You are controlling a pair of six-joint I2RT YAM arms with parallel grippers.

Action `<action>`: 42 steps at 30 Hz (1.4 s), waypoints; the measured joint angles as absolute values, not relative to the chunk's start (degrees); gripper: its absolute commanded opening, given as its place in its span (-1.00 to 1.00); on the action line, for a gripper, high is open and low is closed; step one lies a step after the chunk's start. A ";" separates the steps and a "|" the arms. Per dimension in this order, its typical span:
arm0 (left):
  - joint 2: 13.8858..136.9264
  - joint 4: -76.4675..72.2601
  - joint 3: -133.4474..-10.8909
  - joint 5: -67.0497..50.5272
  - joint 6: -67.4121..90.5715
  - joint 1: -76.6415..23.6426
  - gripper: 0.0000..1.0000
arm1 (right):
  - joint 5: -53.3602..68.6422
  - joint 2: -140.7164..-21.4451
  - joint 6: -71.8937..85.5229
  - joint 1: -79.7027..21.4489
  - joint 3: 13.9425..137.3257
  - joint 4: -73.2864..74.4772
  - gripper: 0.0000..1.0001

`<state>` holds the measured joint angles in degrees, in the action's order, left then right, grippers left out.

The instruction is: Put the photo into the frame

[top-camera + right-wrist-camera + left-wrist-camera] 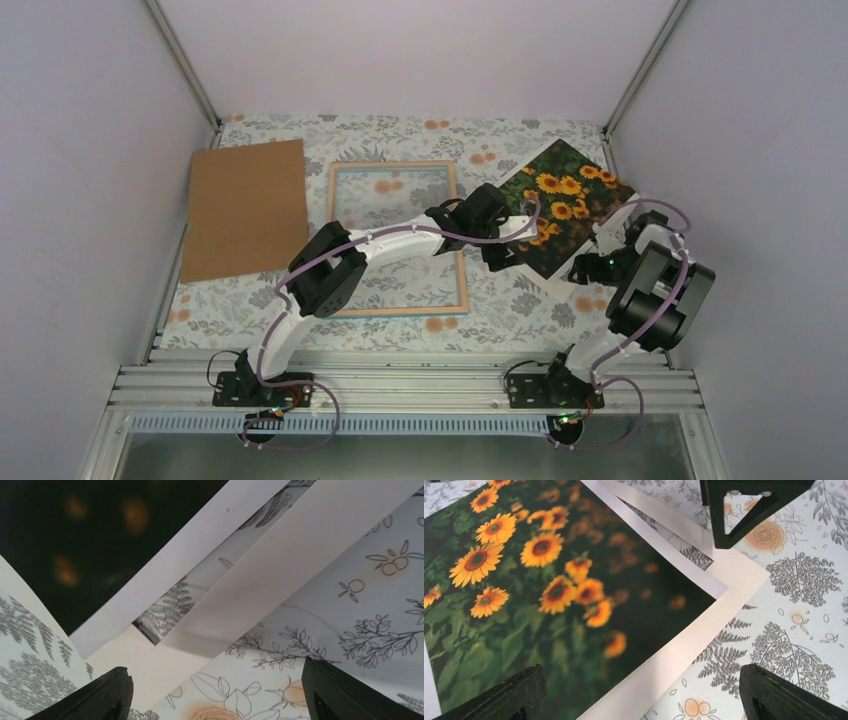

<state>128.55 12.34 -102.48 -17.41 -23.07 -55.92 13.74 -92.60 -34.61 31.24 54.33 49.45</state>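
The photo (pixel 566 200) lies picture up and skewed on the right of the flowered cloth. Its sunflowers and white margin fill the left wrist view (pixel 554 595); its dark corner shows in the right wrist view (pixel 75 540). The frame (pixel 392 165) lies flat at the centre, its rim wood-coloured, the left arm crossing it. My left gripper (pixel 497 255) is open and empty over the photo's near left edge (pixel 641 700). My right gripper (pixel 583 270) is open and empty at the photo's near corner (pixel 215 695), with cloth between its fingers.
A brown backing board (pixel 245 208) lies at the far left. A white border sheet (pixel 744 575) sticks out under the photo's corner, with cloth showing through a gap (pixel 165 615). The right gripper's fingers (pixel 749 510) show at the top of the left wrist view. Walls enclose three sides.
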 measured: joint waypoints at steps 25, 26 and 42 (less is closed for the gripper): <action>148.31 15.49 -125.78 -13.26 -20.34 -56.75 0.61 | 44.31 -107.35 -17.10 45.04 61.58 48.51 0.37; 148.83 15.81 -126.13 -13.23 -20.32 -56.75 0.60 | 45.06 -107.59 -16.84 45.08 61.34 48.12 0.34; 152.68 20.14 -131.15 -15.40 -20.27 -56.84 0.41 | 56.66 -112.05 -15.73 45.15 59.53 42.59 -0.12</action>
<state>152.68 20.14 -131.15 -15.40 -20.27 -56.84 56.66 -112.05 -15.73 45.15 59.53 42.59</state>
